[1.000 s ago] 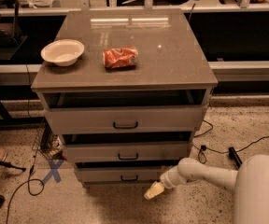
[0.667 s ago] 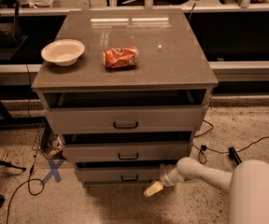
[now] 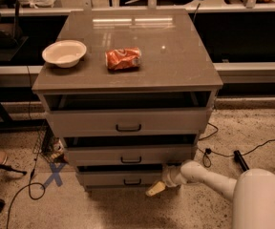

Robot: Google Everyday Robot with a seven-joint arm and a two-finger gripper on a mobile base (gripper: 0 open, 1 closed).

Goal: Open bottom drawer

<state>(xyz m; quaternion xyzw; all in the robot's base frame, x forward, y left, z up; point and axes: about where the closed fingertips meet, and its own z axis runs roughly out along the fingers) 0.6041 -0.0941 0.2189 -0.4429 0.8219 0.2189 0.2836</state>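
End effector [image 3: 155, 189] is down low near the floor, at the right front corner of the bottom drawer [image 3: 121, 178], pale tip angled down and to the left, just under the drawer's front edge. It is released, but from where I stand I can't tell whether it is touching the drawer. Behind it the white arm [image 3: 208, 177] reaches in from the right, out of the robot's rounded body [image 3: 261, 199] at the lower right. That bottom drawer is the lowest and narrowest of three in the grey-beige bench [image 3: 175, 68], with a small black bar handle [image 3: 132, 182] at its middle and a dark gap above its front. Over it sit the middle drawer [image 3: 128, 155] and the wide top drawer [image 3: 127, 121], each with a dark gap above as well. Up on the bench top there's a white bowl [image 3: 64, 53] at the left and a crushed red-orange can [image 3: 123, 58] lying on its side just right of it; its printing is too smeared to read. On the speckled floor, a blue tape X [image 3: 54, 174] to the left and a black cable [image 3: 233, 149] to the right.
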